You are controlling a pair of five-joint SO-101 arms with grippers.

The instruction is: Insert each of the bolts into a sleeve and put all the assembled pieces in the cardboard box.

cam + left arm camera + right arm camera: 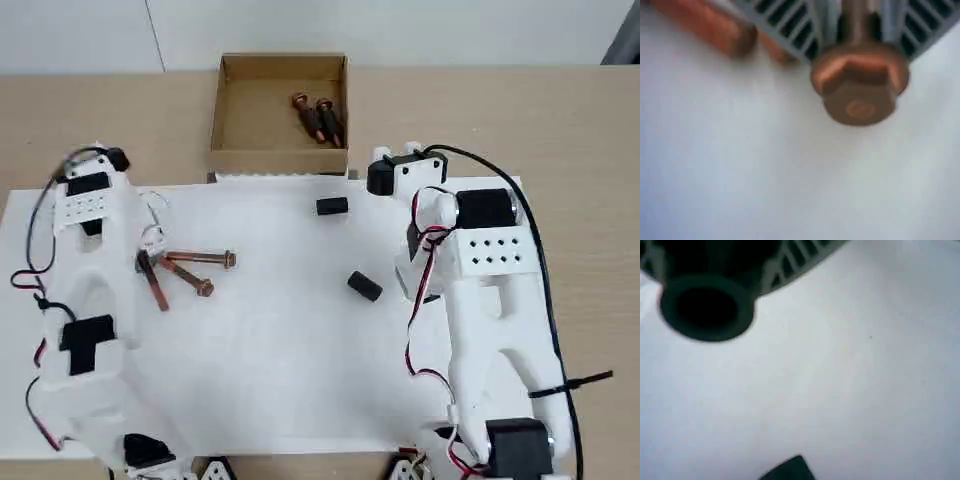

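Note:
My left gripper (148,258) is at the left of the white mat, shut on a copper bolt (153,282). In the left wrist view the bolt's hex head (857,90) juts out from between the jaws just above the mat. Two loose bolts (202,258) (190,279) lie beside it, one (705,25) close by in that view. My right gripper (413,245) holds a black sleeve (705,310), open end facing out. Two more sleeves (332,207) (365,286) lie mid-mat. The cardboard box (228,110) at the back holds two assembled pieces (318,117).
The white mat (280,370) covers the wooden table, with open room across its front half. Another black sleeve (787,470) shows at the edge of the right wrist view. Both arm bases and their cables stand at the near corners.

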